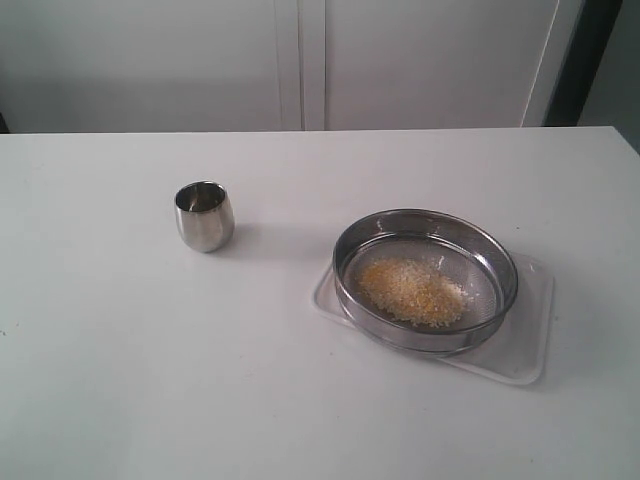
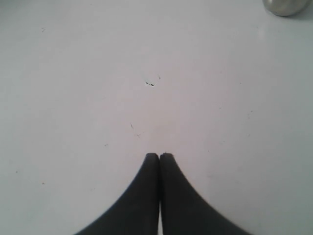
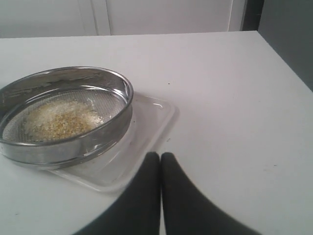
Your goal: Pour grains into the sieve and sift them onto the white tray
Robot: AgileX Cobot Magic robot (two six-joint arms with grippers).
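The round metal sieve (image 1: 426,279) rests on the white tray (image 1: 528,340) at the right of the table, with a heap of yellow and whitish grains (image 1: 412,290) on its mesh. The right wrist view shows the same sieve (image 3: 63,117), grains (image 3: 58,117) and tray (image 3: 151,122), with my right gripper (image 3: 160,155) shut and empty beside the tray's corner. My left gripper (image 2: 159,155) is shut and empty over bare table. Neither gripper shows in the exterior view.
A small steel cup (image 1: 204,215) stands upright at the left of the white table (image 1: 120,380); its edge (image 2: 286,6) peeks into the left wrist view. White cabinet doors (image 1: 300,60) run behind the table's far edge.
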